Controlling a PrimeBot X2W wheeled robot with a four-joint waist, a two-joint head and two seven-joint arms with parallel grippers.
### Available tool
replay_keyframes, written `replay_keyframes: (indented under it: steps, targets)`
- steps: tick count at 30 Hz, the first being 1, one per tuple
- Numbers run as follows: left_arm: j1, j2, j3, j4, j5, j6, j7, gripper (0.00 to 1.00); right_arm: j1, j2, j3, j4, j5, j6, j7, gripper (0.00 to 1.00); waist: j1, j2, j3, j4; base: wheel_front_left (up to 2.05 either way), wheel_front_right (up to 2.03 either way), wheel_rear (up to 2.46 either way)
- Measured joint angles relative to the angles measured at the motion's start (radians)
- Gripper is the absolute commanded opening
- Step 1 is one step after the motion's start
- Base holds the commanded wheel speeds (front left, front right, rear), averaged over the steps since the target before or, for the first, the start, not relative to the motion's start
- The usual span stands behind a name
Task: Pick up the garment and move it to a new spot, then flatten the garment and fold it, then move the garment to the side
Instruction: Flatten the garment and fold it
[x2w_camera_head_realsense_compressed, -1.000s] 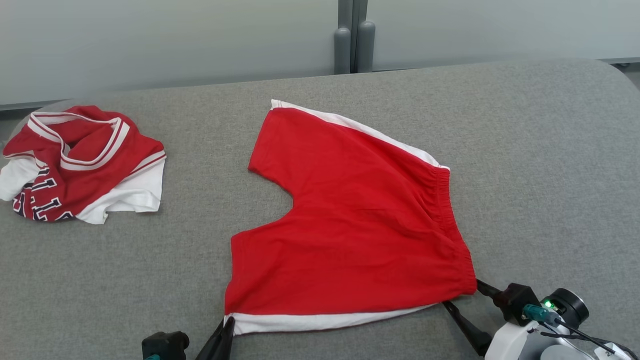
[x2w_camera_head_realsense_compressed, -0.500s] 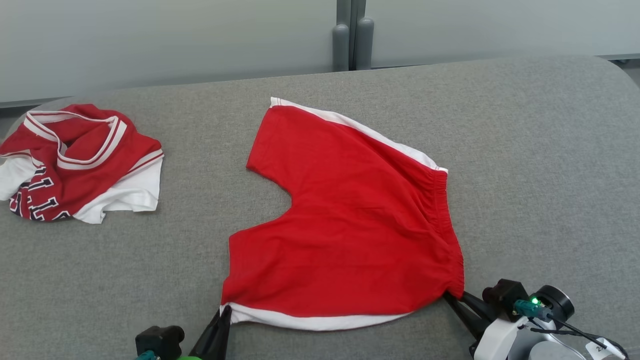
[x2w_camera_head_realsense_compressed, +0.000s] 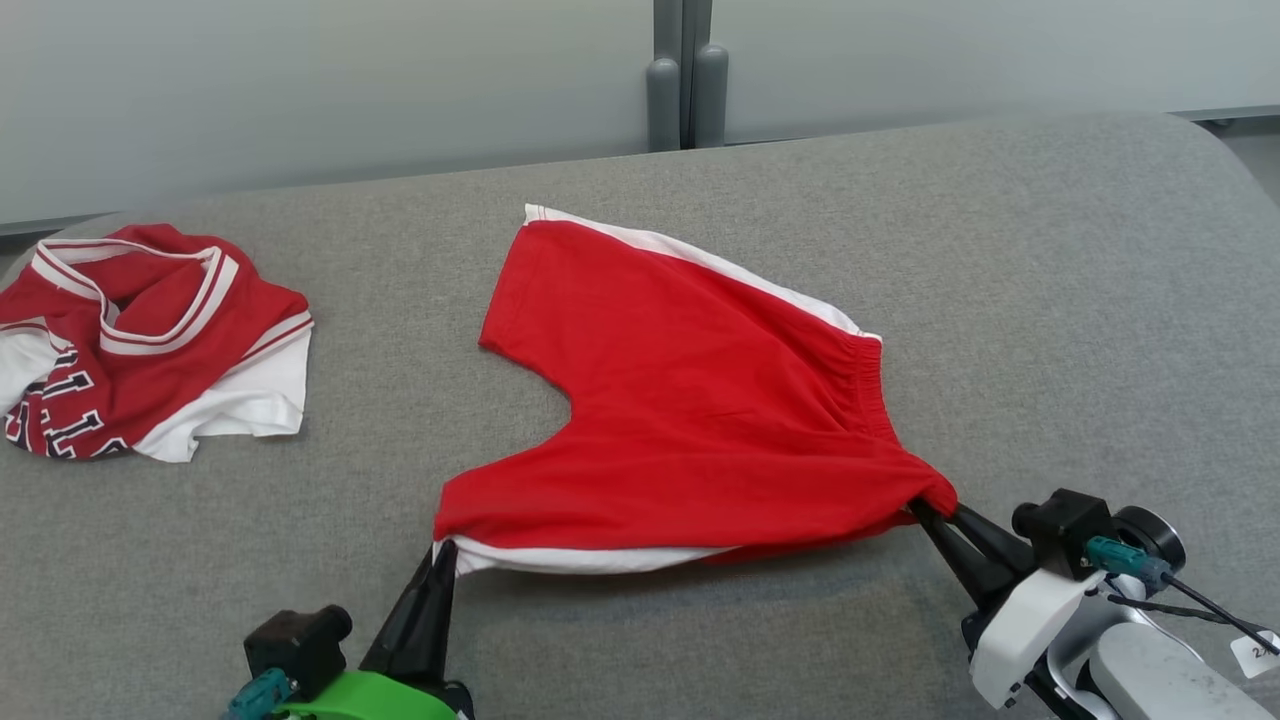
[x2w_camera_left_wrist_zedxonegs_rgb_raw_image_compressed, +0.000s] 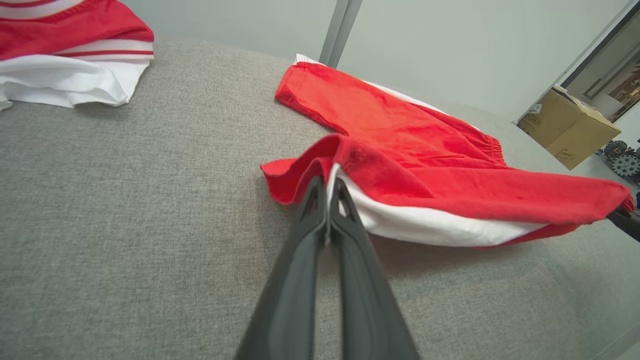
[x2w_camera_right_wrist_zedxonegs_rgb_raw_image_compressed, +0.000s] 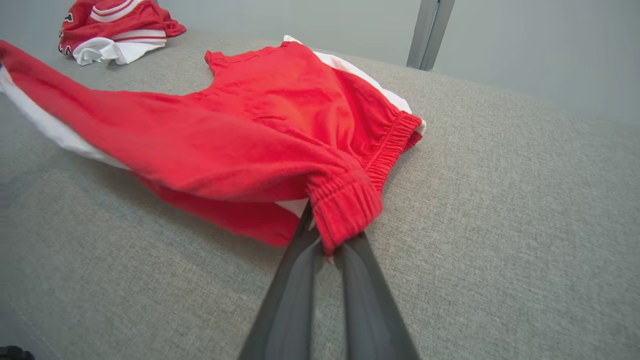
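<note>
Well, the red shorts (x2w_camera_head_realsense_compressed: 690, 400) lie in the middle of the grey padded table (x2w_camera_head_realsense_compressed: 1050, 300), with their near edge lifted up. The left gripper (x2w_camera_head_realsense_compressed: 445, 552) pinches the leg corner by the white stripe, and the right gripper (x2w_camera_head_realsense_compressed: 925, 512) pinches the stretchy waistband corner; cloth hides the right tips. A red and white jersey (x2w_camera_head_realsense_compressed: 150, 340) sits crumpled far to the left, cut off at the edge, its dark letters too folded to read. Past the table stands a cardboard box (x2w_camera_left_wrist_zedxonegs_rgb_raw_image_compressed: 567, 127); what it holds cannot be seen.
</note>
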Motion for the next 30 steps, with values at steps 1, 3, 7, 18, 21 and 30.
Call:
replay_keyframes:
  steps: [1,3,7,18,21,30]
  targets:
    - [-0.002,0.000,0.005,-0.009,0.000,0.000,-0.004,0.00,0.000,-0.002,0.000,-0.011,0.006,0.000,0.000,0.00,0.0000,0.0000,-0.002,0.000,0.00,0.00,0.00]
    - [-0.008,0.000,0.010,-0.031,0.001,0.000,-0.008,0.00,0.000,-0.011,0.001,-0.033,0.010,0.000,0.000,0.00,0.0000,0.0000,-0.007,0.000,0.00,0.00,0.00]
    - [-0.009,0.000,0.014,-0.078,0.004,0.000,-0.019,0.00,0.000,-0.040,0.009,-0.068,0.023,0.000,0.000,0.00,0.0000,0.0000,-0.024,0.001,0.00,0.00,0.00]
    - [-0.009,0.003,-0.049,-0.254,0.068,0.000,-0.025,0.00,0.007,-0.130,-0.026,-0.093,0.038,0.000,0.000,0.00,0.0000,0.0000,-0.050,-0.002,0.00,0.00,0.00]
    - [-0.008,0.006,-0.085,-0.307,0.100,-0.002,-0.022,0.00,0.013,-0.142,-0.019,-0.095,0.054,0.000,0.000,0.00,0.0000,0.0000,-0.053,0.000,0.00,0.00,0.00]
    - [0.023,0.009,-0.125,-0.384,0.117,-0.005,0.044,0.00,0.044,-0.166,0.010,-0.096,0.098,0.000,0.000,0.00,0.0000,0.0000,-0.041,0.016,0.00,0.00,0.00]
